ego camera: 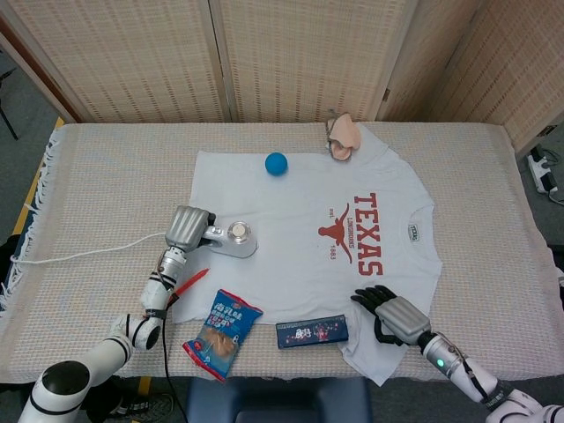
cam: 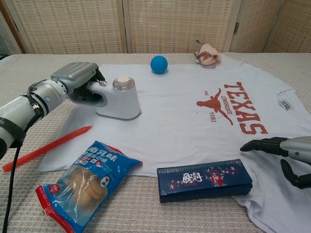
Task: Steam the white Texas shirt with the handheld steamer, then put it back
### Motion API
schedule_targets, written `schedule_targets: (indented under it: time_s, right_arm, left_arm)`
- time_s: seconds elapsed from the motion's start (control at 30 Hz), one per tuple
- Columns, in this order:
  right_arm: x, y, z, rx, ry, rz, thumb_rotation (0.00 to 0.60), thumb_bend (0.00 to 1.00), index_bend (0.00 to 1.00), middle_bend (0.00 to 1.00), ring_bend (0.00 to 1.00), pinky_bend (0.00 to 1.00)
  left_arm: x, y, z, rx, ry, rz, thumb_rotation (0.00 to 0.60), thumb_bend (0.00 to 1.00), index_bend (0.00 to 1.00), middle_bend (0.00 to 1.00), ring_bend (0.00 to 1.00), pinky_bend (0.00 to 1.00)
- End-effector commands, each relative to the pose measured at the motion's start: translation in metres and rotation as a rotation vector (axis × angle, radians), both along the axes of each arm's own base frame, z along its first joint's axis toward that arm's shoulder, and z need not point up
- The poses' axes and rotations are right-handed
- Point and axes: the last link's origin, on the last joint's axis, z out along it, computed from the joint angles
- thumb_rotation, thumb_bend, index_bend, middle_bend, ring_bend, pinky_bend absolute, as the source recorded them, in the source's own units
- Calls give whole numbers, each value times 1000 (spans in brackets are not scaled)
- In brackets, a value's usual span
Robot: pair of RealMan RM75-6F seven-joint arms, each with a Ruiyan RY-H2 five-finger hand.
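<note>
A white shirt (ego camera: 300, 238) with rust-red "TEXAS" lettering and a longhorn print is seen on a beige woven cloth (ego camera: 115, 176); the steamer (cam: 119, 99) is white-grey with a cream cap, and the left hand (cam: 77, 77) is silver-grey with black inner parts. The right hand (cam: 284, 150) is black with a grey back. Also noted are a blue ball (ego camera: 276, 163), a red pen (cam: 46, 145), a blue-and-red snack bag (cam: 85, 182), a navy patterned box (cam: 204, 178) and a peach item (ego camera: 344, 134).
</note>
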Motion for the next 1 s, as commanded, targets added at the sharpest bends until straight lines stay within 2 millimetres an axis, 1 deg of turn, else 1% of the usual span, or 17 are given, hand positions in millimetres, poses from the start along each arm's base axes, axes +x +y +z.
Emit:
schedule_targets:
  time_s: [0.03, 0.47, 0.6, 0.7, 0.77, 0.83, 0.93, 1.0]
  right_arm:
    - [1, 0, -1, 2, 0, 1, 322, 985, 0, 27, 0, 0]
    - [-2, 2, 0, 0, -1, -7, 325, 985, 0, 27, 0, 0]
    - [-3, 3, 1, -1, -3, -9, 327, 986, 0, 27, 0, 0]
    - [-3, 3, 1, -2, -3, -8, 325, 985, 0, 27, 0, 0]
    - [-3, 3, 2, -5, -6, -8, 326, 985, 0, 27, 0, 0]
    - [-3, 3, 4, -12, -11, -5, 328, 985, 0, 27, 0, 0]
    - [-2, 4, 10, -30, -17, 7, 326, 986, 0, 28, 0, 0]
    - [0, 5, 17, -49, -24, 22, 323, 986, 0, 27, 0, 0]
  left_arm:
    - [3, -8, -6, -23, -7, -36, 600, 335, 822, 964, 825, 674]
    - [44, -51, -34, -148, -45, -234, 600, 335, 820, 962, 822, 674]
    - [54, -66, -39, -186, -54, -277, 600, 335, 819, 963, 820, 674]
    - [58, -74, -39, -207, -57, -294, 600, 335, 818, 960, 816, 673]
    - [59, -76, -36, -216, -78, -280, 600, 335, 815, 958, 814, 673]
    - [59, -72, -26, -193, -96, -266, 600, 335, 814, 958, 814, 673]
    - [49, -58, -7, -133, -118, -211, 600, 336, 814, 958, 814, 673]
    - [37, -46, 9, -84, -138, -150, 600, 335, 814, 958, 813, 673]
